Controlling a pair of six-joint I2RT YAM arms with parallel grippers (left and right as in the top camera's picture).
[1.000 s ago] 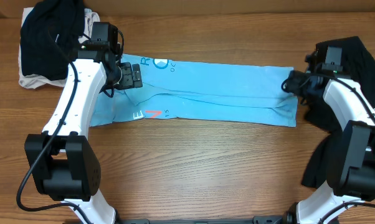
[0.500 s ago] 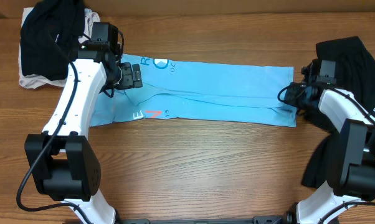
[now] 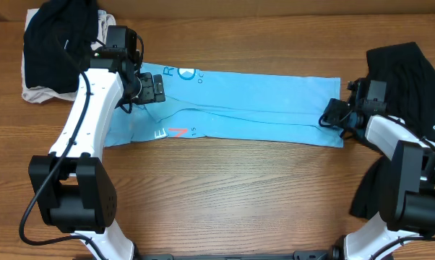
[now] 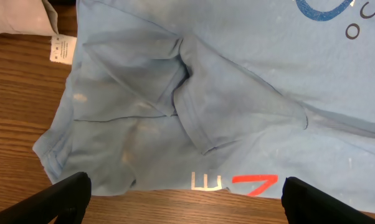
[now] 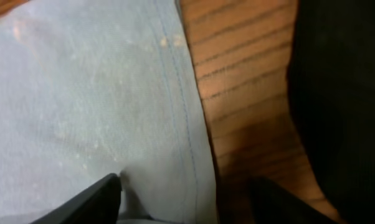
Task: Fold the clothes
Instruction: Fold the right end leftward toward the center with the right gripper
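A light blue T-shirt [image 3: 239, 108], folded into a long strip, lies across the table; its print shows in the left wrist view [image 4: 237, 93]. My left gripper [image 3: 151, 88] hovers over the shirt's left part with its fingers wide apart [image 4: 181, 199] and holds nothing. My right gripper [image 3: 332, 114] is low at the shirt's right end. Its fingers [image 5: 187, 202] are open and straddle the stitched hem [image 5: 181, 106], one finger on the cloth and one over the wood.
A pile of black clothes [image 3: 55, 40] over a white garment [image 3: 37, 92] lies at the back left; the white garment also shows in the left wrist view [image 4: 19, 15]. A black garment [image 3: 412, 79] lies at the right, close to the right gripper [image 5: 343, 93].
My right gripper has moved toward the near right corner of the shirt and dropped onto its hem. The left arm has not moved.
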